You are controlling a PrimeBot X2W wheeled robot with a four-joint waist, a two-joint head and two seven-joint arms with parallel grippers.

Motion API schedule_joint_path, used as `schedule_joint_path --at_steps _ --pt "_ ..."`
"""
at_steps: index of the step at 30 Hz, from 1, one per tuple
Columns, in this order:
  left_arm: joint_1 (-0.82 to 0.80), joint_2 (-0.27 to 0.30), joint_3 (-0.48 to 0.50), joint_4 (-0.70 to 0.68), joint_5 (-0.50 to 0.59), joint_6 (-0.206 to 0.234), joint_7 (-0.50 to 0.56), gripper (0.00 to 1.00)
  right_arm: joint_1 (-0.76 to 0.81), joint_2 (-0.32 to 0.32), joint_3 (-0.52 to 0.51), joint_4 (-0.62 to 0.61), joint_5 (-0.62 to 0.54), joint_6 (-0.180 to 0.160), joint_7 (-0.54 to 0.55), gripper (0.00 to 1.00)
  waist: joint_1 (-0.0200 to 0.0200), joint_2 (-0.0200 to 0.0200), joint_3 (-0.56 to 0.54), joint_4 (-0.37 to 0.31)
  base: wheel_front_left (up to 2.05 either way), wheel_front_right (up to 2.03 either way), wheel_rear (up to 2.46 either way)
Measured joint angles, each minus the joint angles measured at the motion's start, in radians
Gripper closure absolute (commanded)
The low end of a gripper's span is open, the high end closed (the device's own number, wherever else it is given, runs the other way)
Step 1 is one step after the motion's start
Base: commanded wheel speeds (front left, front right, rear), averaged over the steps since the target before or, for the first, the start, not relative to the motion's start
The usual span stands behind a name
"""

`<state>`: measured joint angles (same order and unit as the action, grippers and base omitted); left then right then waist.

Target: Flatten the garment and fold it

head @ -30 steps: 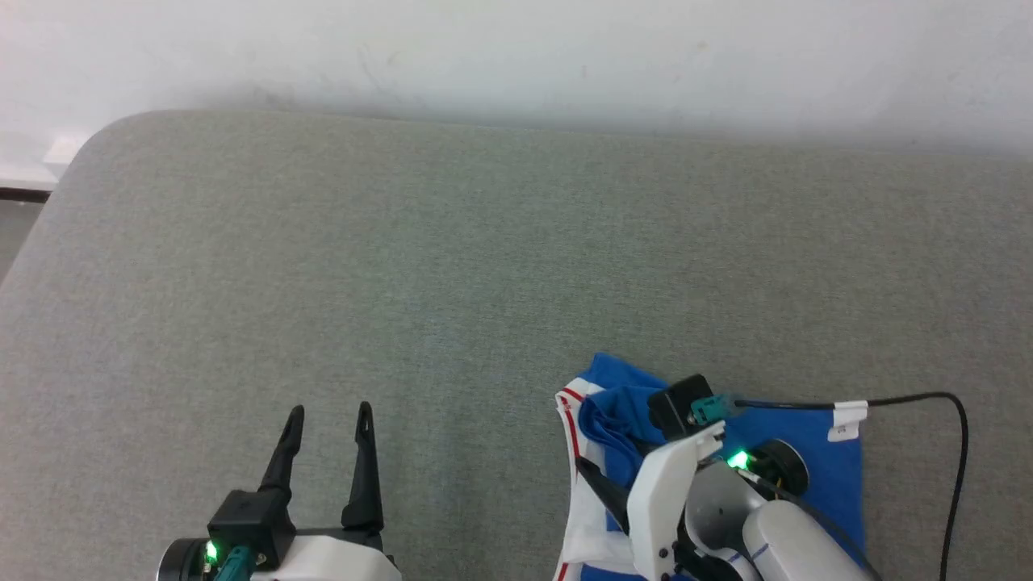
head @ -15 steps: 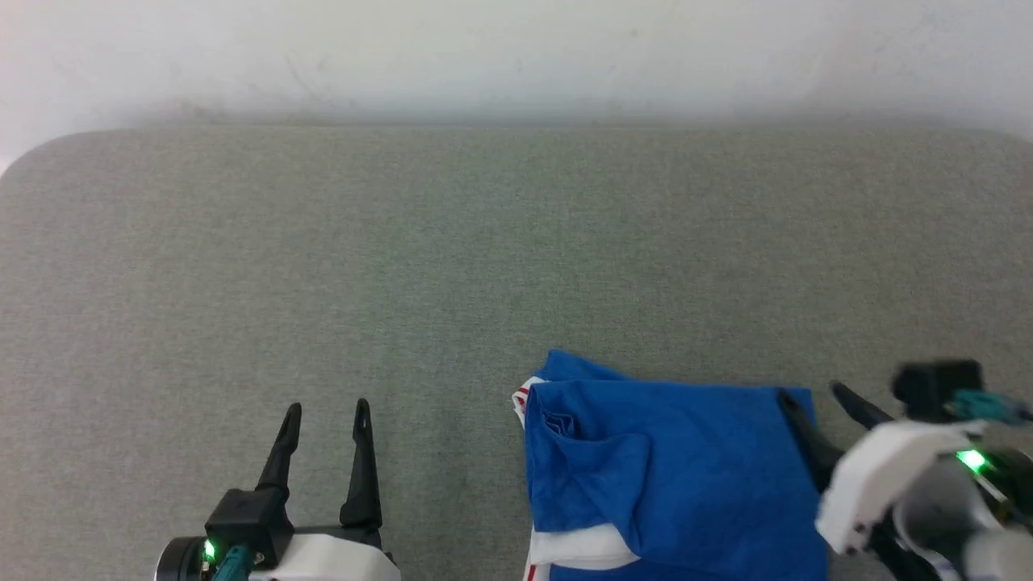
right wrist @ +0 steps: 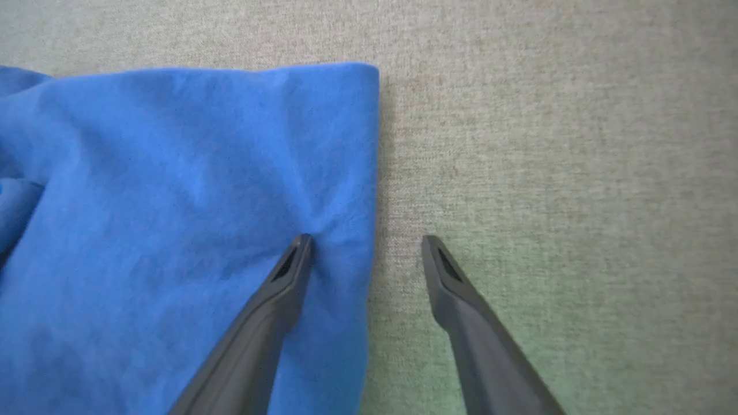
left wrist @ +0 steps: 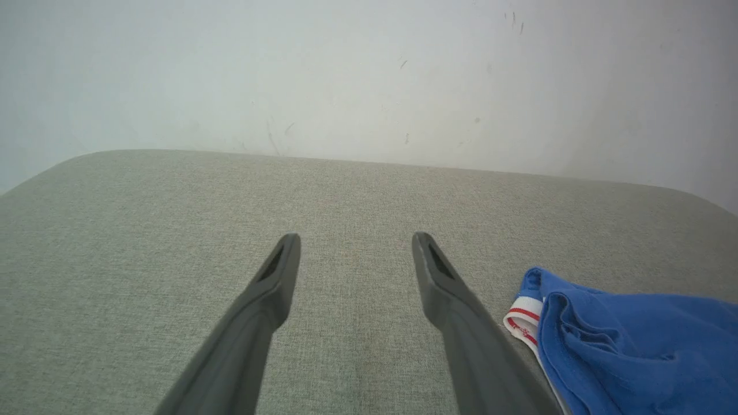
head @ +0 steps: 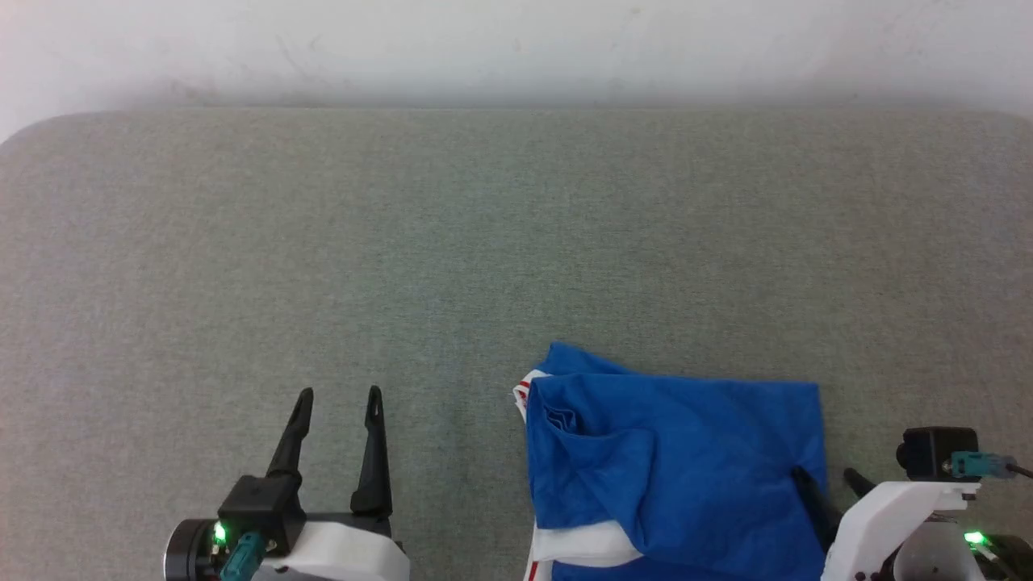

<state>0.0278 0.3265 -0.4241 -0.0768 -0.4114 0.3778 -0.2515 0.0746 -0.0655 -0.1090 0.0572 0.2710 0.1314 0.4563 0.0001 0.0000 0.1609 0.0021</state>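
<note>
- Pale grey-green woven fabric surface (head: 484, 242), flat and padded-looking, spans most of the head view; fine, even weave.
- Its far corners (head: 32, 133) are rounded, left and right.
- Plain white wall (head: 516, 40) stands right behind the far edge; cannot tell whether they touch.
- Thin dark scuff marks (left wrist: 271, 135) and small specks on the wall, clearest in the left wrist view.
- Soft grey shadow band (head: 516, 93) runs along the wall base.
- Light is soft and even.
- Faint green tint (right wrist: 519, 276) on the weave, right wrist view, lower right.
</note>
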Motion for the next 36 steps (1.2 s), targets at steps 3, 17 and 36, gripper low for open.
schedule_joint_path --at_steps 3,17,36 --pt "-0.014 0.002 -0.003 0.000 0.001 0.000 0.006 0.00 -0.027 0.002 0.003 0.060 0.003 0.000 -0.001 0.00 -0.0001 0.0000 -0.002 0.015 0.00 0.00 0.00" --pt "-0.021 0.008 -0.023 0.002 0.007 -0.007 0.022 0.00 -0.087 0.008 0.019 0.148 0.001 0.000 -0.062 1.00 -0.0001 0.0000 -0.028 0.016 0.00 0.00 0.00" --pt "-0.110 0.024 -0.029 -0.021 0.055 0.009 0.041 0.00 -0.358 -0.261 0.057 0.145 0.011 0.000 -0.027 1.00 0.0001 0.0000 0.052 -0.107 0.00 0.00 0.00"
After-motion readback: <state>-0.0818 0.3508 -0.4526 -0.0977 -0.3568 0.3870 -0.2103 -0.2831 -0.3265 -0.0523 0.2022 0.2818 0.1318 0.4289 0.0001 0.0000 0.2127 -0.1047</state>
